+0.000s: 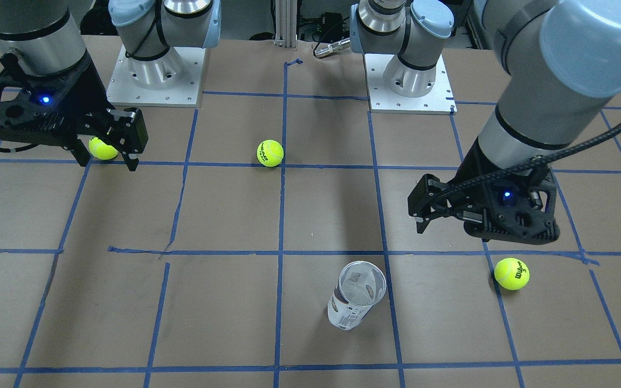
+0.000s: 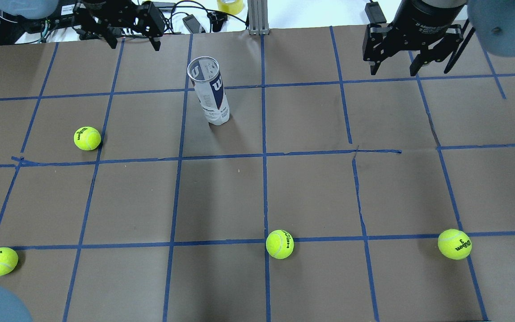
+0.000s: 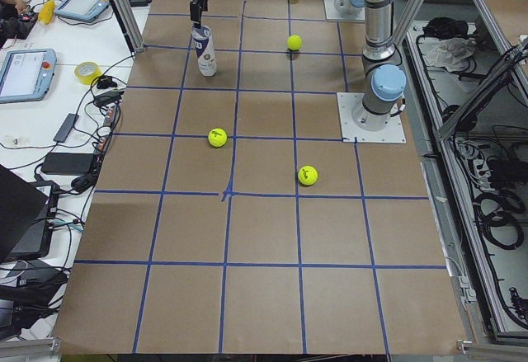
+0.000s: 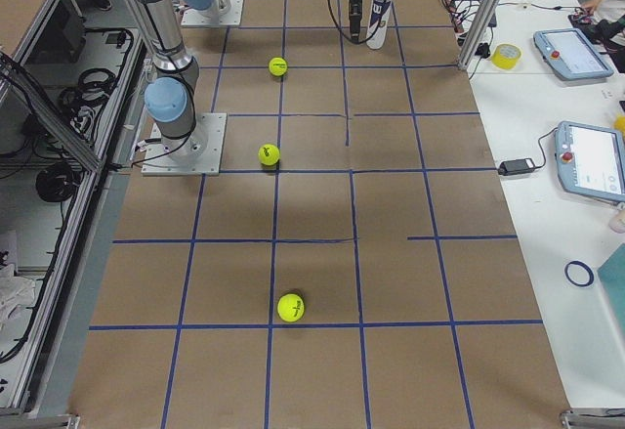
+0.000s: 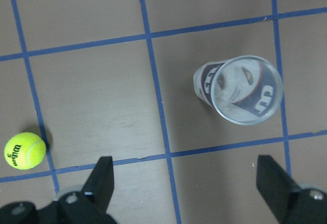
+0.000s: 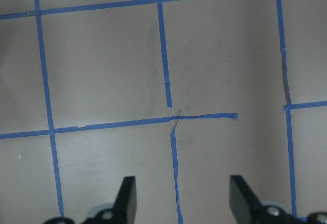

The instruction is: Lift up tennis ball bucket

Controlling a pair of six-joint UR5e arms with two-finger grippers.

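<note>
The tennis ball bucket (image 2: pixel 208 91) is a clear can with a white and navy "W" label. It stands upright on the table with its top open, and looks empty in the left wrist view (image 5: pixel 239 88). It also shows in the front view (image 1: pixel 356 295). My left gripper (image 2: pixel 135 44) is open and empty. It hangs above the table, apart from the bucket, and shows in the front view (image 1: pixel 421 218) and the wrist view (image 5: pixel 189 178). My right gripper (image 2: pixel 393 71) is open and empty, high over bare table (image 6: pixel 183 198), far from the bucket.
Several yellow-green tennis balls lie on the brown, blue-taped table: one near the bucket's side (image 2: pixel 87 138), one at the near left (image 2: pixel 0 261), one at the near middle (image 2: pixel 280 244), one at the near right (image 2: pixel 454 244). Cables and tape sit past the far edge.
</note>
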